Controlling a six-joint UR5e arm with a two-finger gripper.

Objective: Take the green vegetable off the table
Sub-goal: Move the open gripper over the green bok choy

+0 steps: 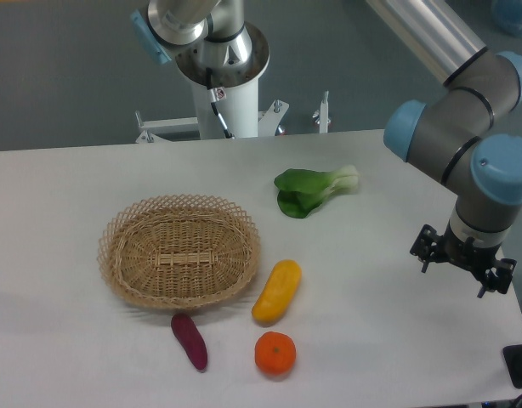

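Green vegetable (314, 189), a small bok choy with dark floppy leaves and a pale whitish stem end, is lying on the large flat white table (388, 340), toward the far side and right of centre. Its stem is pointing right and its leaves are spreading left. Bare tabletop is showing all around it, with open room between it and the table's far edge. The oval woven wicker basket (179, 250) is sitting well apart to the left, and the yellow oblong vegetable (277, 291) is lying nearer the camera, just beside the basket's right rim. A round orange fruit (275, 354) and a purple sweet potato (190, 341) are resting close to the front edge.

The grey and blue-jointed arm is reaching in from the upper right, its wrist pointing downward near the table's right edge. The black two-finger gripper (461, 269) is hanging well above the surface (well apart from the bok choy), its dark fingers spread apart and holding nothing.
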